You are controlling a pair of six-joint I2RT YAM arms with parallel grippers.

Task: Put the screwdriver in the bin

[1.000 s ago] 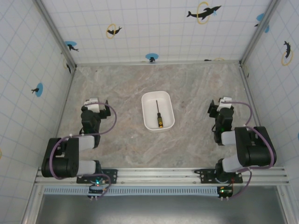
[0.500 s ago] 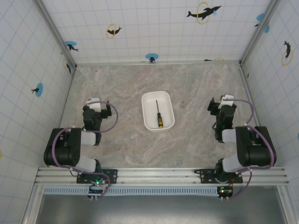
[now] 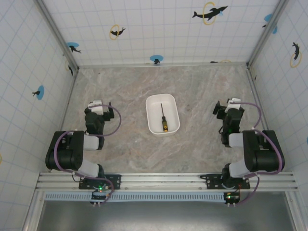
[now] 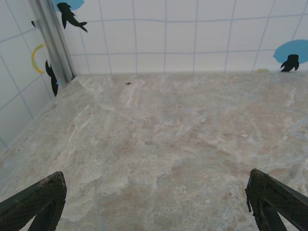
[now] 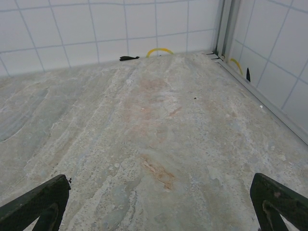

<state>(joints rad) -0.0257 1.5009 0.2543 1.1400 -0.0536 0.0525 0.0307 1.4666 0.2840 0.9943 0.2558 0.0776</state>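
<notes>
The white bin [image 3: 155,100] sits mid-table, and the screwdriver [image 3: 163,121] lies inside it, its yellow-orange and black handle toward the near end and its thin shaft pointing away. My left gripper [image 3: 98,107] is folded back at the left, well apart from the bin. In the left wrist view its fingers [image 4: 36,199] stand wide apart over bare stone, so the left gripper [image 4: 156,202] is open and empty. My right gripper [image 3: 229,105] rests at the right, also far from the bin. Its fingertips [image 5: 279,199] are spread wide, and the right gripper [image 5: 159,202] holds nothing.
Tiled walls with dolphin stickers [image 3: 210,12] enclose the marbled table [image 3: 192,86] on three sides. A metal rail [image 3: 163,180] with both arm bases runs along the near edge.
The left arm has barely moved over the last second. The right arm has barely shifted. The screwdriver stays still in the bin.
</notes>
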